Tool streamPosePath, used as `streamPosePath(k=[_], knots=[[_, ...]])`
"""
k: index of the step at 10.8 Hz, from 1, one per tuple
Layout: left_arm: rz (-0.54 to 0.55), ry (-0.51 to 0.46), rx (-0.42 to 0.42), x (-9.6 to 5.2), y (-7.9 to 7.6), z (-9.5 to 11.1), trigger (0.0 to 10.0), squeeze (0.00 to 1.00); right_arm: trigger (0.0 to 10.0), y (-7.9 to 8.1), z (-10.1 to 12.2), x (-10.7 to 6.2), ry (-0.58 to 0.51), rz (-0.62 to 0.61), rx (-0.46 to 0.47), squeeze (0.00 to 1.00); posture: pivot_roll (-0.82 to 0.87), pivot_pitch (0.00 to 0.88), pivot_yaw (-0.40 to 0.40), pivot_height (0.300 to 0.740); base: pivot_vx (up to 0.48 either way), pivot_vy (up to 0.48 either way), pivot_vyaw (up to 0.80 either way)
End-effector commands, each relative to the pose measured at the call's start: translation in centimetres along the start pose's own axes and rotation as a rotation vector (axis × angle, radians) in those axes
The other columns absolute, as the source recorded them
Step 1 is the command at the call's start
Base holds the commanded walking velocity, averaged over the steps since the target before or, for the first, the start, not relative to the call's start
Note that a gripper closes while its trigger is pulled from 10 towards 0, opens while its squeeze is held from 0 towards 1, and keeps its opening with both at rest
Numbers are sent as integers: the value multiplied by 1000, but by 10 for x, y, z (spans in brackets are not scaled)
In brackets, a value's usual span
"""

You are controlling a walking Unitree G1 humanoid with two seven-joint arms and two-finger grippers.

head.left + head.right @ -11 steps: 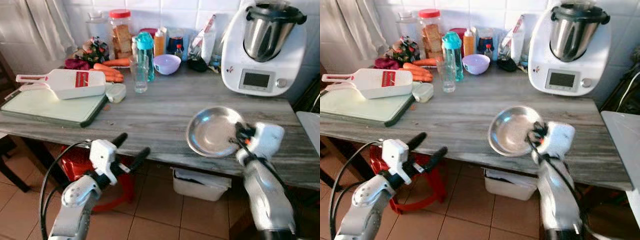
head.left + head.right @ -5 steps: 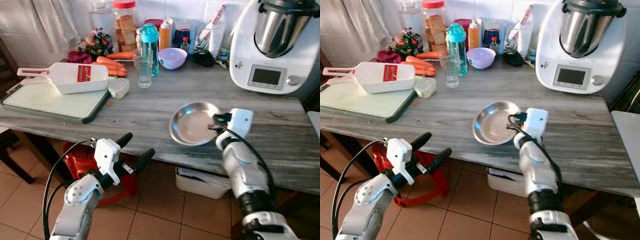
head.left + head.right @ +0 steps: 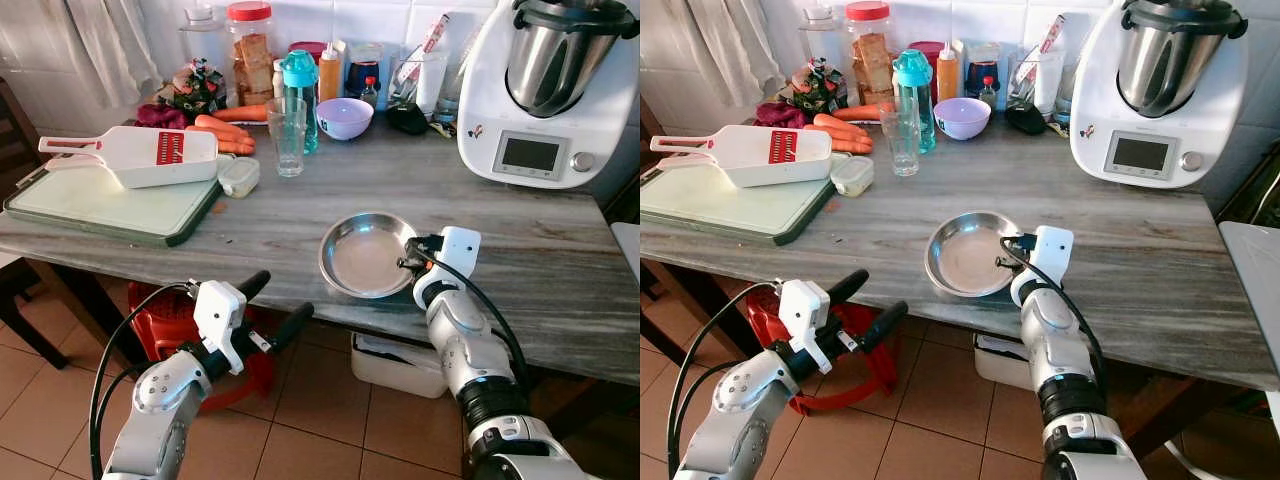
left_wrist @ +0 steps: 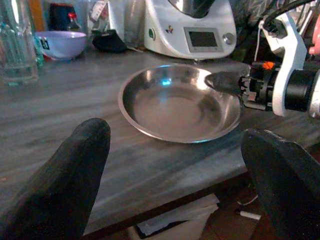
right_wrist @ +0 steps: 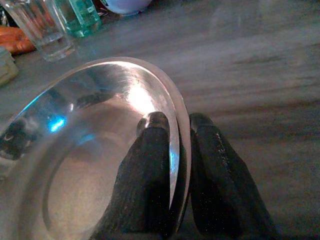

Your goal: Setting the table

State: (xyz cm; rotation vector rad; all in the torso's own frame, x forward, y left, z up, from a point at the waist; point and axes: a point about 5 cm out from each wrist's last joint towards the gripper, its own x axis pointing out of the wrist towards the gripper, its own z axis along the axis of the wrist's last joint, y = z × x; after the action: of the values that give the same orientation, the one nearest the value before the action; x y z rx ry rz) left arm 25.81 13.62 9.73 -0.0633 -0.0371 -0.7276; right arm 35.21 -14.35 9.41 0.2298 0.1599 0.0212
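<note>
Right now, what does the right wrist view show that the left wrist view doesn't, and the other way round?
The right wrist view shows, up close, the right end effector pinching the steel plate's rim, one finger inside and one outside.

The left wrist view shows the left end effector open short of the counter edge, the whole plate on the counter, the white kitchen machine behind it, and the right wrist at the plate's rim.

Both show the plate, the glass and the purple bowl.
</note>
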Motion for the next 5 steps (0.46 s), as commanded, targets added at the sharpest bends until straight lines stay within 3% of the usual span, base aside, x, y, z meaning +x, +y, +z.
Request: streamPosePath(k=[1, 5], knots=[[-31, 1, 8, 0, -3, 3, 10000, 0, 10000, -3, 4, 2, -13, -32, 3, 0, 8, 0, 17, 740, 0, 0, 0], [-54, 17, 5, 2, -8, 0, 10000, 0, 10000, -12, 6, 6, -9, -97, 59, 0, 8, 0, 15, 740, 0, 0, 0]])
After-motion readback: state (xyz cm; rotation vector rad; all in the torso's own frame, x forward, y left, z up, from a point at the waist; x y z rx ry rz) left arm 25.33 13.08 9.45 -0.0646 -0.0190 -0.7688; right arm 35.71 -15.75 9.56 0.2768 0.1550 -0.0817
